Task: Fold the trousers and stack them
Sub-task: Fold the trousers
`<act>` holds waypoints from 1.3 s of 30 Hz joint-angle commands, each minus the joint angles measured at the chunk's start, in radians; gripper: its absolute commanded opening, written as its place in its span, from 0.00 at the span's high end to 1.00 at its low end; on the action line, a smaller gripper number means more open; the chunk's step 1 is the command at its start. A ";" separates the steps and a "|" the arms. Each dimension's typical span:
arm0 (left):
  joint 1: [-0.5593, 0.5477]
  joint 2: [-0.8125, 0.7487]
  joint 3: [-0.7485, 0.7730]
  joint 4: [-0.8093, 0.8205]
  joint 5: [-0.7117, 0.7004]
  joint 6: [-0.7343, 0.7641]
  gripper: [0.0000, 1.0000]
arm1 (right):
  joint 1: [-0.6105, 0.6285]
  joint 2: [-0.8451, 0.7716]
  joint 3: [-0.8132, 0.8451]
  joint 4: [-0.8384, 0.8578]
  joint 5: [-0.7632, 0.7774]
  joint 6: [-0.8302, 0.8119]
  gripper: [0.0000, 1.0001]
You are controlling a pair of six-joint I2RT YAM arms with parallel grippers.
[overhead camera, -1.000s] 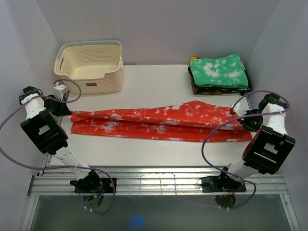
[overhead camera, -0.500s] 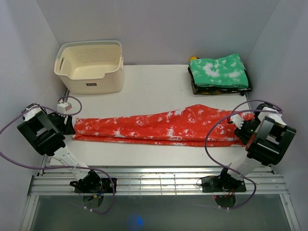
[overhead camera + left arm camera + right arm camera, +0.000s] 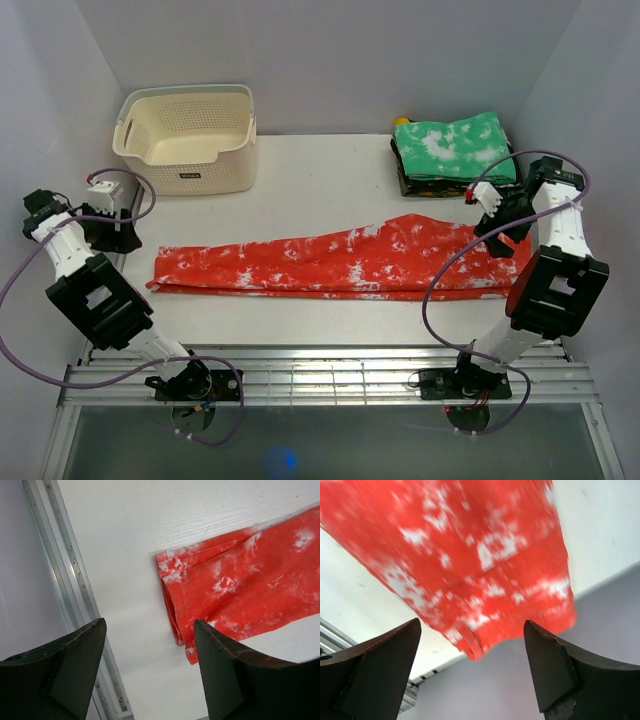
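Note:
Red trousers with white splotches [image 3: 330,262] lie folded lengthwise across the table, leg cuffs to the left [image 3: 240,585], waist end to the right [image 3: 470,555]. My left gripper [image 3: 112,232] hovers just left of the cuffs, open [image 3: 149,621], with only bare table between its fingers. Above the waist end, near the table's right edge, my right gripper [image 3: 499,217] is open too [image 3: 472,621] and holds nothing. A folded stack topped by green-and-white trousers [image 3: 455,150] sits at the back right.
A cream perforated basket [image 3: 200,175] stands at the back left. An aluminium rail [image 3: 65,570] runs along the table's left edge, and slats [image 3: 330,375] cross the near edge. Grey walls close in on both sides.
Both grippers have opened and let go of the red trousers, which now lie flat. The left arm has drawn back to the left; the right has lifted toward the back.

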 commanded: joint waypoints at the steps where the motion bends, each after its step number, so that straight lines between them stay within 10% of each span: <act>1: -0.004 0.002 -0.047 0.050 -0.054 -0.153 0.21 | 0.089 0.003 0.021 -0.107 -0.079 0.145 0.12; 8: -0.014 -0.009 -0.205 0.069 -0.022 -0.171 0.51 | 0.183 0.067 -0.054 0.010 -0.013 0.369 0.33; 32: -0.114 0.170 -0.185 0.237 -0.021 -0.363 0.42 | 0.198 0.138 -0.241 0.152 0.136 0.478 0.45; 39: -0.128 0.127 -0.174 0.236 0.010 -0.355 0.84 | 0.200 0.152 -0.267 0.175 0.152 0.472 0.51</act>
